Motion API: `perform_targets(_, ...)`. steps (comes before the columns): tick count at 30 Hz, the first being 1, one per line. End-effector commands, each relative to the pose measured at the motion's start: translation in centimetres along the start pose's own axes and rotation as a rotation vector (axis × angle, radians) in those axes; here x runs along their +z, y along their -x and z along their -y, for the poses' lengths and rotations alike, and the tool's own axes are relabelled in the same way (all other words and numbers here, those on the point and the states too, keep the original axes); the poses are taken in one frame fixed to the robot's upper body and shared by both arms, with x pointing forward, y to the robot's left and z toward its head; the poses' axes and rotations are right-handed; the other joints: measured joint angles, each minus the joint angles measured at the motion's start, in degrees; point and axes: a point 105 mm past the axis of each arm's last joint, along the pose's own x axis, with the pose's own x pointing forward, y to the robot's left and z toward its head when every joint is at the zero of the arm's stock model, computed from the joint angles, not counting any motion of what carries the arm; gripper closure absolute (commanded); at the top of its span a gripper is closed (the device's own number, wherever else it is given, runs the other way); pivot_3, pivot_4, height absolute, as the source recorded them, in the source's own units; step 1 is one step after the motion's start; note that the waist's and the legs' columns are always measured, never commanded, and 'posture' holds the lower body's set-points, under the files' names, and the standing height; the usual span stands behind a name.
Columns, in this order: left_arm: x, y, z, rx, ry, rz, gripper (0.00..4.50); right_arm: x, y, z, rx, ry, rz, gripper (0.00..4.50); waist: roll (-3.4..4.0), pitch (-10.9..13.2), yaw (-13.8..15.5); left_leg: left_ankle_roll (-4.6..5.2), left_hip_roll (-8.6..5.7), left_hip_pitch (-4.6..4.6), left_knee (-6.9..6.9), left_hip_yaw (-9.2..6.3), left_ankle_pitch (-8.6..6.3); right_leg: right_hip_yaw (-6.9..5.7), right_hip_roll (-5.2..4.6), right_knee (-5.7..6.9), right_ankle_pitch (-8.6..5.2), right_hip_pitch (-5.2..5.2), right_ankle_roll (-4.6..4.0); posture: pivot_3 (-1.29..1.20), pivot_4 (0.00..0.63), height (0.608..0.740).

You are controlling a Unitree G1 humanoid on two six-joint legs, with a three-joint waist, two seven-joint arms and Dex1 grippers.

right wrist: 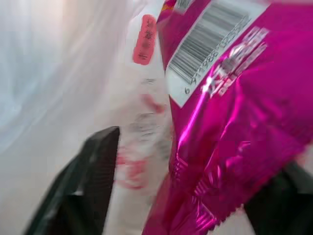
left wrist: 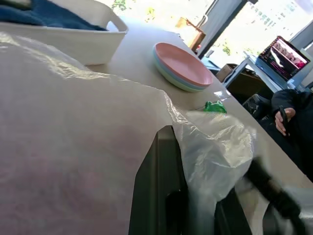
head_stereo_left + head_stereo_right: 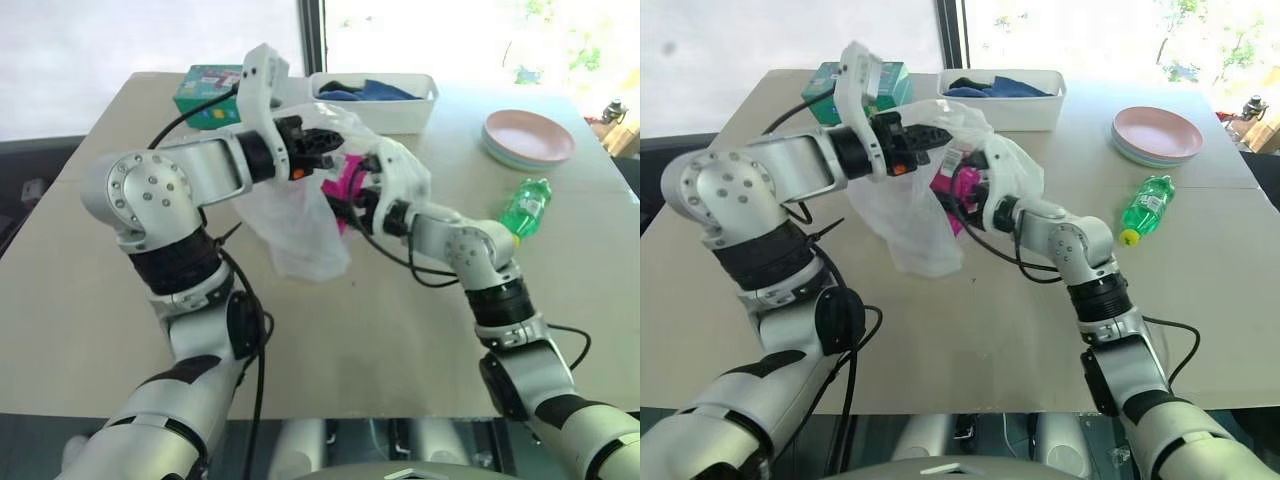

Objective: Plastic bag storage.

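You see a translucent white plastic bag (image 3: 300, 225) with small red print on its side. The snack packet (image 1: 230, 122) is shiny magenta with a white barcode patch. The bin (image 3: 405, 108) is white, holding dark blue cloth (image 3: 365, 90). The plates (image 3: 528, 138) are pink over pale blue, the bottle (image 3: 525, 205) bright green, the box (image 3: 205, 95) teal, the table (image 3: 400, 330) beige.

Beige table (image 3: 380, 340); bright windows (image 3: 450, 30)
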Motion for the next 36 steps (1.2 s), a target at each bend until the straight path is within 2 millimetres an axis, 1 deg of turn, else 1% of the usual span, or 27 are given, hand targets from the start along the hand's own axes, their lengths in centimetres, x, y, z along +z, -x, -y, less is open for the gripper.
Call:
perform_targets(1, 0.3, 0.2, -0.4, 0.042, 0.014, 0.045, 4.50, 1.4, 2.6, -0.3, 0.006, 0.144, 0.049, 0.03, 0.00, 0.00, 0.01, 0.00, 0.00, 0.00, -0.01, -0.01, 0.00, 0.00, 0.00, -0.01, 0.00, 0.00, 0.00, 0.00, 0.150, 0.740)
perform_targets(2, 0.2, 0.2, -0.6, 0.057, 0.016, 0.051, 4.50, 1.4, 3.2, -0.3, -0.005, 0.186, 0.045, 0.03, 0.00, 0.00, -0.04, -0.01, 0.02, -0.01, -0.01, 0.00, 0.00, 0.01, 0.00, -0.02, 0.00, -0.01, 0.00, 0.00, 0.150, 0.740)
perform_targets(3, 0.3, 0.1, -0.8, 0.070, 0.020, 0.061, 4.50, 1.5, 3.8, -0.7, 0.024, 0.204, 0.040, 0.03, 0.00, 0.00, -0.14, -0.01, 0.02, -0.01, -0.02, 0.00, 0.00, 0.01, 0.00, 0.00, 0.00, -0.01, 0.00, 0.00, 0.150, 0.740)
perform_targets(4, 0.4, 0.0, -1.0, 0.083, 0.028, 0.072, 4.50, 1.8, 4.5, -1.1, 0.067, 0.182, 0.050, 0.03, 0.00, 0.00, -0.15, -0.02, 0.03, 0.00, -0.03, 0.04, 0.00, 0.02, 0.01, 0.01, 0.00, -0.03, 0.00, 0.00, 0.150, 0.740)
perform_targets(7, 1.2, -0.8, -1.8, 0.144, 0.026, 0.120, 4.50, 4.0, 8.3, -3.8, 0.184, 0.269, 0.134, 0.03, 0.00, 0.01, -0.07, -0.02, 0.04, 0.01, -0.04, 0.04, 0.00, 0.02, 0.01, 0.00, 0.00, -0.02, 0.00, 0.00, 0.150, 0.740)
perform_targets(9, 1.4, -1.7, -1.7, 0.158, 0.003, 0.135, 4.50, 4.9, 10.1, -5.3, 0.236, 0.300, 0.182, 0.03, -0.01, 0.01, -0.06, -0.02, 0.04, 0.02, -0.04, 0.04, 0.00, 0.02, 0.00, -0.01, 0.00, -0.01, 0.00, 0.00, 0.150, 0.740)
perform_targets(11, 1.5, -2.7, -1.3, 0.153, -0.008, 0.148, 4.50, 5.1, 11.5, -6.2, 0.250, 0.328, 0.195, 0.03, -0.02, 0.01, 0.10, -0.02, 0.04, 0.03, -0.04, 0.03, 0.00, 0.02, -0.01, -0.02, 0.00, 0.01, 0.00, 0.00, 0.150, 0.740)
perform_targets(12, 1.5, -3.3, -0.9, 0.143, -0.001, 0.157, 4.50, 5.1, 12.1, -6.3, 0.234, 0.352, 0.192, 0.03, -0.02, 0.01, 0.29, -0.02, 0.05, 0.03, -0.04, 0.03, 0.00, 0.02, -0.02, -0.02, 0.00, 0.02, 0.00, 0.00, 0.150, 0.740)
perform_targets(14, 1.5, -4.1, 0.1, 0.111, -0.001, 0.168, 4.50, 5.6, 13.2, -5.5, 0.132, 0.390, 0.216, 0.03, -0.05, 0.02, 0.84, -0.01, 0.03, 0.04, -0.03, 0.00, 0.00, 0.03, -0.08, -0.07, 0.00, 0.08, 0.00, 0.00, 0.150, 0.740)
perform_targets(16, 1.4, -4.3, 0.5, 0.093, -0.011, 0.172, 4.50, 6.6, 14.4, -4.6, 0.029, 0.412, 0.254, 0.03, -0.07, 0.03, 1.16, 0.00, 0.03, 0.02, -0.01, 0.04, -0.01, 0.07, -0.10, -0.06, 0.00, 0.06, 0.00, 0.00, 0.150, 0.740)
perform_targets(18, 1.5, -4.4, 0.5, 0.090, -0.009, 0.175, 4.50, 7.0, 15.5, -4.0, -0.042, 0.433, 0.268, 0.03, -0.06, 0.03, 1.21, 0.00, 0.03, 0.03, -0.01, 0.06, -0.01, 0.07, -0.10, -0.04, 0.00, 0.05, 0.00, 0.00, 0.150, 0.740)
perform_targets(19, 1.5, -4.4, 0.4, 0.087, -0.007, 0.175, 4.50, 7.1, 15.9, -3.9, -0.060, 0.434, 0.271, 0.03, -0.06, 0.03, 1.21, 0.00, 0.04, 0.03, -0.02, 0.06, -0.01, 0.07, -0.10, -0.04, 0.00, 0.05, 0.00, 0.00, 0.150, 0.740)
perform_targets(21, 1.4, -4.6, 0.5, 0.082, -0.010, 0.173, 4.50, 6.9, 16.6, -4.6, -0.024, 0.409, 0.286, 0.03, -0.06, 0.03, 1.21, 0.00, 0.07, 0.04, -0.03, 0.04, 0.00, 0.07, -0.10, -0.06, 0.00, 0.05, 0.00, 0.00, 0.150, 0.740)
perform_targets(22, 1.5, -4.7, 0.7, 0.068, -0.024, 0.176, 4.50, 6.6, 16.6, -5.1, 0.016, 0.381, 0.288, 0.03, -0.06, 0.03, 1.19, 0.00, 0.08, 0.04, -0.03, 0.05, 0.00, 0.08, -0.09, -0.06, 0.00, 0.05, -0.01, 0.00, 0.150, 0.740)
perform_targets(24, 1.9, -4.8, 2.1, 0.003, -0.054, 0.189, 4.50, 5.7, 15.8, -5.4, 0.075, 0.310, 0.262, 0.03, -0.07, 0.03, 1.08, 0.00, 0.08, 0.04, -0.04, 0.07, 0.00, 0.08, -0.05, -0.06, 0.00, 0.04, -0.01, 0.00, 0.150, 0.740)
perform_targets(26, 2.5, -4.8, 3.6, -0.068, -0.054, 0.217, 4.50, 4.4, 13.9, -3.7, 0.030, 0.296, 0.196, 0.03, -0.07, 0.03, 1.12, 0.01, 0.08, 0.06, -0.01, 0.09, 0.00, 0.06, -0.02, -0.04, 0.00, 0.06, 0.00, 0.00, 0.150, 0.740)
perform_targets(28, 3.5, -4.2, 4.4, -0.111, -0.069, 0.250, 4.50, 3.2, 12.0, -2.3, 0.028, 0.279, 0.147, 0.03, -0.08, 0.03, 1.07, 0.02, 0.08, 0.09, 0.04, 0.10, 0.00, 0.07, 0.00, -0.02, 0.00, 0.08, 0.00, 0.00, 0.150, 0.740)
perform_targets(30, 4.6, -3.3, 4.3, -0.113, -0.088, 0.276, 4.50, 2.8, 10.4, -0.5, -0.003, 0.278, 0.131, 0.03, -0.09, 0.04, 1.06, 0.03, 0.05, 0.09, 0.07, 0.11, 0.00, 0.06, 0.03, 0.00, 0.02, 0.07, 0.03, 0.00, 0.150, 0.740)
perform_targets(32, 5.7, -2.3, 3.6, -0.080, -0.115, 0.296, 4.50, 2.9, 9.2, 0.9, -0.018, 0.280, 0.132, 0.03, -0.07, 0.05, 1.00, 0.03, 0.06, 0.08, 0.06, 0.15, 0.00, 0.11, 0.08, 0.02, 0.03, 0.03, 0.05, 0.00, 0.150, 0.740)
perform_targets(36, 7.1, -0.4, 2.3, -0.010, -0.153, 0.310, 4.50, 3.7, 8.0, 1.5, 0.019, 0.295, 0.150, 0.03, -0.06, 0.06, 0.79, 0.02, 0.10, 0.08, 0.01, 0.16, 0.01, 0.15, 0.16, 0.02, 0.02, -0.03, 0.04, 0.00, 0.150, 0.740)
